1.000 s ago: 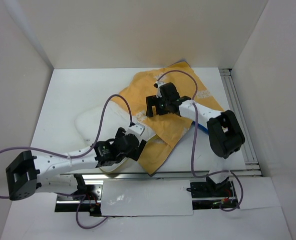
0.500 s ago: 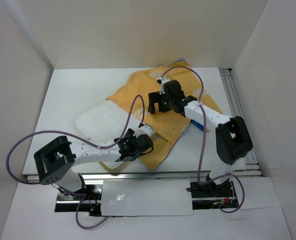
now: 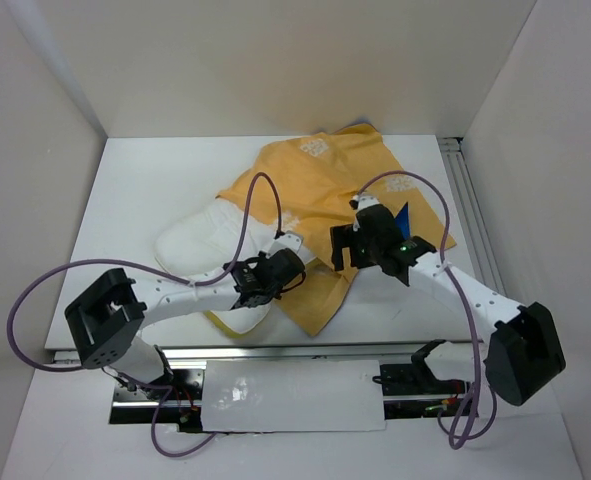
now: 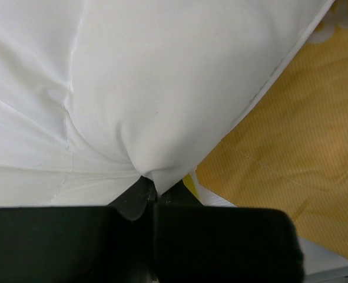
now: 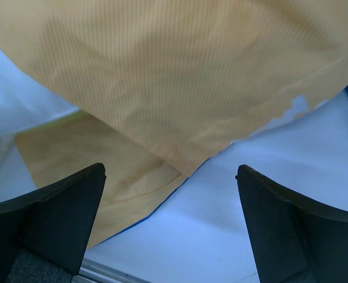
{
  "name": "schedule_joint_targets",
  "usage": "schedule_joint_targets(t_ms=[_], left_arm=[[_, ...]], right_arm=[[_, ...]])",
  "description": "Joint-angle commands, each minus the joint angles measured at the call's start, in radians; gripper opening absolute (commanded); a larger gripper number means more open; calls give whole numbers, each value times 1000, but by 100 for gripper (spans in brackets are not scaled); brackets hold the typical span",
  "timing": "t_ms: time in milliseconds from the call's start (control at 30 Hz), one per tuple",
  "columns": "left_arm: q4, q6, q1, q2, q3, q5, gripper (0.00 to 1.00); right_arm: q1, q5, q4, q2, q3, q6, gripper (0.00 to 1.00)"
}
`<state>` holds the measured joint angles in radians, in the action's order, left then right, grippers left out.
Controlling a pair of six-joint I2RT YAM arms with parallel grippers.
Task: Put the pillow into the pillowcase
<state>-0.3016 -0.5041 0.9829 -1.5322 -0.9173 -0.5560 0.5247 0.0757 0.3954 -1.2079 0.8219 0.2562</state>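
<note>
The white pillow (image 3: 200, 240) lies left of centre, its right part under the mustard-orange pillowcase (image 3: 325, 180), which spreads toward the back right and shows a blue patch (image 3: 400, 215). My left gripper (image 3: 275, 272) is at the pillow's near right corner. In the left wrist view it (image 4: 154, 188) is shut on a pinched fold of the pillow (image 4: 162, 88), with the pillowcase (image 4: 291, 153) just to the right. My right gripper (image 3: 350, 248) hovers at the pillowcase's near edge. In its own view it (image 5: 171, 206) is open and holds nothing, above the pillowcase (image 5: 162, 76) hem and the bare table (image 5: 238, 218).
White walls enclose the table on three sides. A metal rail (image 3: 475, 220) runs along the right edge, and another rail (image 3: 305, 350) lies along the near edge in front of the arm bases. Purple cables loop over both arms.
My left gripper has shut on the pillow's near right corner. My right arm has swung from over the middle of the pillowcase down to its near edge, staying open.
</note>
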Motion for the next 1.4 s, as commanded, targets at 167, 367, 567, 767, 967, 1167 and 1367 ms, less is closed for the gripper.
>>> schedule_joint_targets(t_ms=[167, 367, 567, 767, 967, 1167, 1367], left_arm=[[10, -21, 2, 86, -83, 47, 0], [10, -21, 2, 106, -83, 56, 0], [10, -10, 2, 126, -83, 65, 0], [28, -10, 2, 144, -115, 74, 0], [38, 1, -44, 121, -311, 103, 0], [10, -45, -66, -6, -596, 51, 0], [-13, -175, -111, -92, -696, -36, 0]], right_arm=[[96, 157, -38, -61, -39, 9, 100], [97, 212, -159, -162, -60, 0, 100], [97, 240, -295, -223, -46, -9, 78], [107, 217, -190, -110, 28, 28, 0], [152, -64, -12, 77, 158, -47, 0], [193, -526, 19, 102, 322, -146, 0], [193, -850, -45, 143, 390, -166, 0]])
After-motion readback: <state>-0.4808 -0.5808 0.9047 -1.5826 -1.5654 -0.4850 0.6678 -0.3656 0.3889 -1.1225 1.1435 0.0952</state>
